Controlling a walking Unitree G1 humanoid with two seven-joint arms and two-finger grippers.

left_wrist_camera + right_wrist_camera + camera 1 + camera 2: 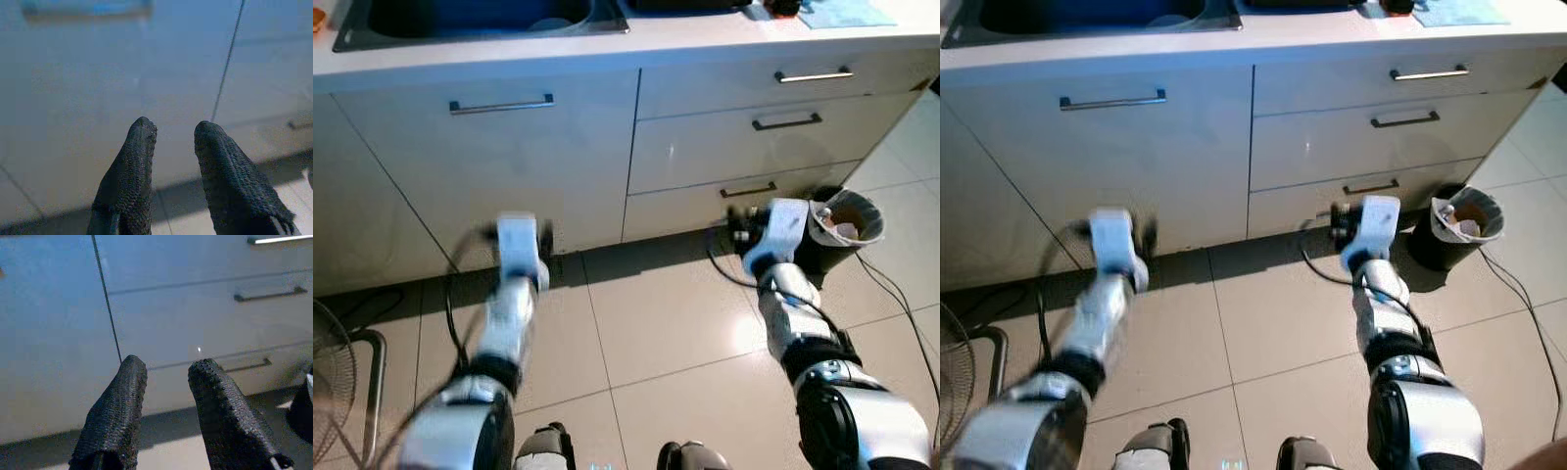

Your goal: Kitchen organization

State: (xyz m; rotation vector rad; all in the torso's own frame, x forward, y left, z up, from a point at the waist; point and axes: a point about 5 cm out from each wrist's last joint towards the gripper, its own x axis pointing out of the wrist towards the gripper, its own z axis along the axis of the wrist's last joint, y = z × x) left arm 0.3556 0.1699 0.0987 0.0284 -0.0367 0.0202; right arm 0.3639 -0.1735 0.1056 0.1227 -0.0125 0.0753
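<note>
The white cabinet front below the counter is faced by the left pincer at 9 o'clock and the right pincer at 3 o'clock, both slightly parted and empty, a lined bin beside the latter.

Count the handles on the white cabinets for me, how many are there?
4. One long handle is on the wide door under the sink. Three are on the stacked drawers to its right: top, middle and bottom. More may be hidden beyond the picture's edges.
</note>
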